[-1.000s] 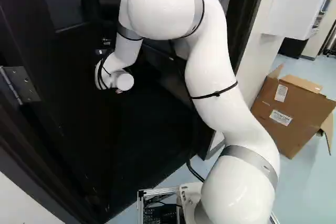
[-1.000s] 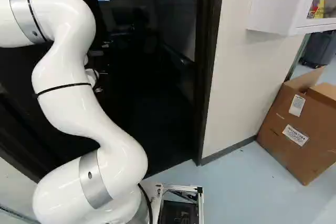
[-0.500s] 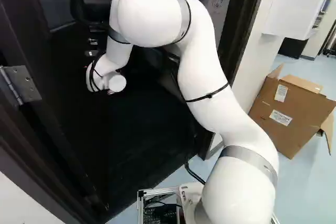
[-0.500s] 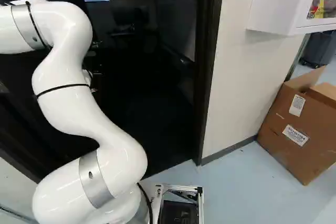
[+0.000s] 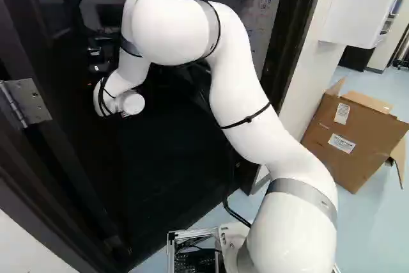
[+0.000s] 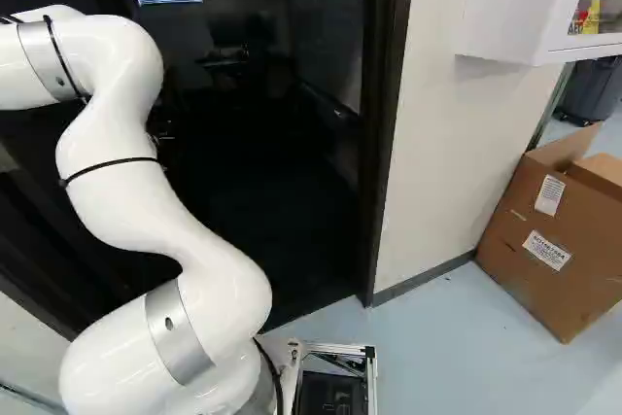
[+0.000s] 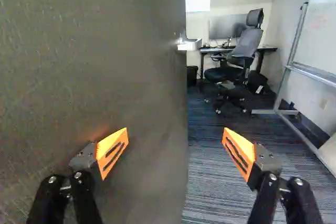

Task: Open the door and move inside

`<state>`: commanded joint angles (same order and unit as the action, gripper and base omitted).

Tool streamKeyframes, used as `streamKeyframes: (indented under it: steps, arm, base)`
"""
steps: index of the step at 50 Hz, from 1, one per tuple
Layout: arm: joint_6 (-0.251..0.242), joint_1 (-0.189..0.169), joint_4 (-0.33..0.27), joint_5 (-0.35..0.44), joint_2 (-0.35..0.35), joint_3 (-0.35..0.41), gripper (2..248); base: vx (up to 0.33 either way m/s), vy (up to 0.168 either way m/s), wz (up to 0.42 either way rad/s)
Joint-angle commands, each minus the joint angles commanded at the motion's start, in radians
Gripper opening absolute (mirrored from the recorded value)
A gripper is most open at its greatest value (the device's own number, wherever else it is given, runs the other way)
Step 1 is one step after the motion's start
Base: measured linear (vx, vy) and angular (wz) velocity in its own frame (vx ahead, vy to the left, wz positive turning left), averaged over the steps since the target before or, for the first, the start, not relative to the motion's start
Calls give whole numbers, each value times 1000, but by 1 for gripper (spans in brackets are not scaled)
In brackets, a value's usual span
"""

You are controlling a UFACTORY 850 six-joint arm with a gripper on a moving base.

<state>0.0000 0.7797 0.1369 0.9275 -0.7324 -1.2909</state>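
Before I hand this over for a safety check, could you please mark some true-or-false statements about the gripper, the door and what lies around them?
1. The gripper stands open, with the door behind one finger. True.
2. The door is fully shut. False: it stands open, and the room shows past its edge.
3. Inside the room, a wheeled chair stands by a desk. True.
4. The cardboard box is inside the room. False: it is outside, on the floor by the wall.
5. The gripper is clamped on a handle. False: it holds nothing.
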Motion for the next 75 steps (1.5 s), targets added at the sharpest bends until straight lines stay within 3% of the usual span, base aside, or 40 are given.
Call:
streamKeyframes:
  steps: [10,22,49,75]
  arm:
    - [0,18,-3,0,-17,-23,247]
    - [0,15,24,0,-7,-10,247]
    - [0,-19,116,0,96,133,247]
    - [0,-54,135,0,201,273,247]
  base:
    - [0,0,0]
    - [0,0,0]
    - [0,0,0]
    - [0,0,0]
